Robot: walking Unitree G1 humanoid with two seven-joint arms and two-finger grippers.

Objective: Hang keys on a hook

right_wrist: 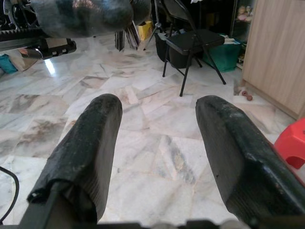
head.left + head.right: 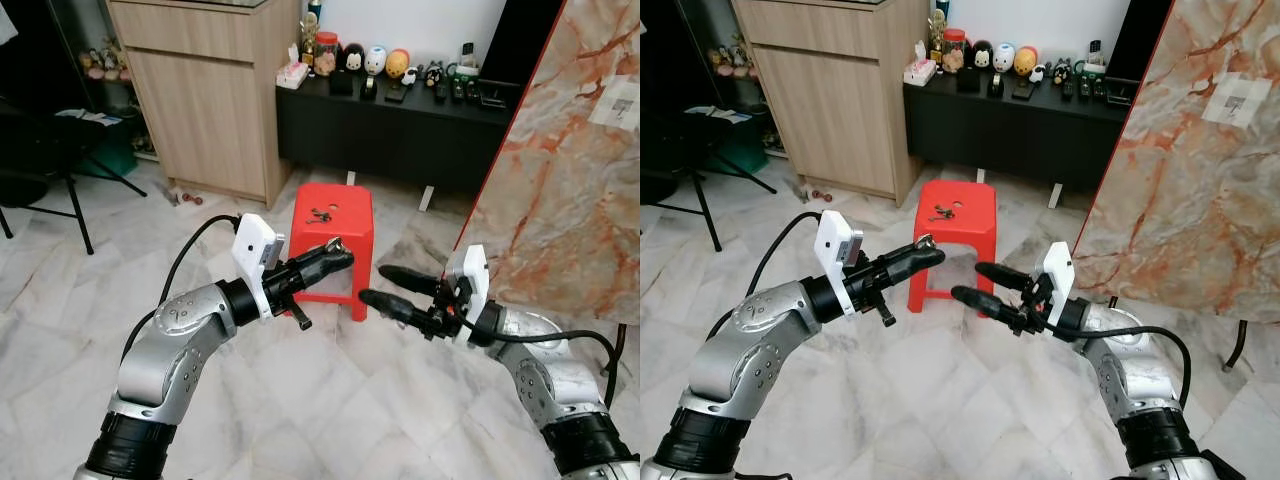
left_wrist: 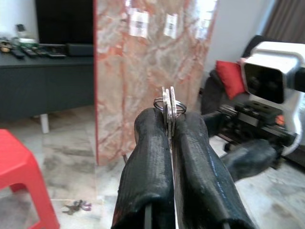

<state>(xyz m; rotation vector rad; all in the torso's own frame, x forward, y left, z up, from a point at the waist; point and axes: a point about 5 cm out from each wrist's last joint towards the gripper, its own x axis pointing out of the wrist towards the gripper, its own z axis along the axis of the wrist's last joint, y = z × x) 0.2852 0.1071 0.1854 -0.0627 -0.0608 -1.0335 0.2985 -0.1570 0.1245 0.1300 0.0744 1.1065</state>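
- The keys [image 3: 168,106] sit pinched at the very tip of your left gripper [image 3: 169,128]; in the left wrist view you see thin metal blades edge-on with a ring poking out above the black fingers [image 3: 147,162].
- Your left gripper's fingers are pressed together on the keys, raised in front of you over the marble floor [image 2: 330,400].
- Expect the keys to be light, stiff and slick: smooth metal between rubbery pads can pivot or slide if the grip loosens. Only a short length seems to be held, so treat the hold as shallow.
- The ring is the part that has to go over a hook, so keep it proud of the fingertips as it is now; hold by the flat blades, not the ring.
- Your right gripper [image 2: 390,290] is just beside the left one, fingers spread wide and holding nothing, pointing toward it.
- A second small bunch of keys [image 2: 320,214] appears to lie on top of the red stool [image 2: 333,225] ahead, though it is too small to be sure.
- To your right stands a marbled panel [image 2: 570,180]; behind the stool are a black cabinet [image 2: 400,130] with figurines and a wooden cupboard [image 2: 205,100].
- I cannot make out a hook anywhere, so you will likely need to turn and find it first.
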